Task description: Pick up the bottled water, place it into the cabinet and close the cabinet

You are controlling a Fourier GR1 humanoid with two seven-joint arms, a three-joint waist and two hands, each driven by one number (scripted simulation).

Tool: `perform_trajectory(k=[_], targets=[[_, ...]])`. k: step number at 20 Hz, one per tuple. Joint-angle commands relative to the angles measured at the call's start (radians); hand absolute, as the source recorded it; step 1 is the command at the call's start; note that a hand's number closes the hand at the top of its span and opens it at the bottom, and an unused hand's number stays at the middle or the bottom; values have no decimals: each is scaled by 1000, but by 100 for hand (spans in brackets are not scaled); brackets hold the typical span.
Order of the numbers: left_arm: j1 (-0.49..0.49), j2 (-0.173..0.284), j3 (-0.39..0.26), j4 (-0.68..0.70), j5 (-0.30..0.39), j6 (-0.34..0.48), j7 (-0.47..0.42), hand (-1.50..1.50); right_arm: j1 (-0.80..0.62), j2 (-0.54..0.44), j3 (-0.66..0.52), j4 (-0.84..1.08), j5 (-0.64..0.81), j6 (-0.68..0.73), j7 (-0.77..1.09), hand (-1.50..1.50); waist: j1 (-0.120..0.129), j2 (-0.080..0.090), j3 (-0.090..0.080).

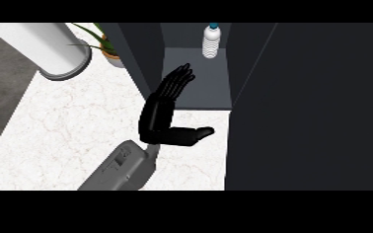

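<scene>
The bottled water (211,41), clear with a blue cap, stands upright at the back of the cabinet's grey shelf (197,86). The cabinet is open: a dark door (138,54) juts out on its left and a large dark panel (299,108) stands on its right. My left hand (166,109) is open. Its straight fingers point up and to the right along the left door's lower edge, reaching over the front of the shelf, and its thumb sticks out to the right. It holds nothing and is well short of the bottle. My right hand does not show.
A white cylindrical canister (55,49) stands at the back left on the marbled white counter (73,123). A potted plant (106,45) sits between it and the cabinet door. A dark strip runs along the counter's left edge.
</scene>
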Motion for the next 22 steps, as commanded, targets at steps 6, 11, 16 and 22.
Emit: perform_trajectory(k=[6, 11, 16, 22], targets=[[254, 155, -39, -341, 9, 13, 104, 150, 32, -159, 44, -97, 117, 142, 14, 150, 4, -3, 0], [385, 237, -2, -446, 16, -14, 51, -150, 53, -215, 112, -205, 181, 195, -2, 150, -2, -5, -2], [479, 290, 74, -465, 65, -73, 2, -150, 22, -223, 180, -199, 255, 197, -38, 150, -14, -4, -3], [571, 378, 159, -614, 177, -103, 74, -150, -5, -316, 335, -211, 293, 260, 37, 150, 9, -17, -6]])
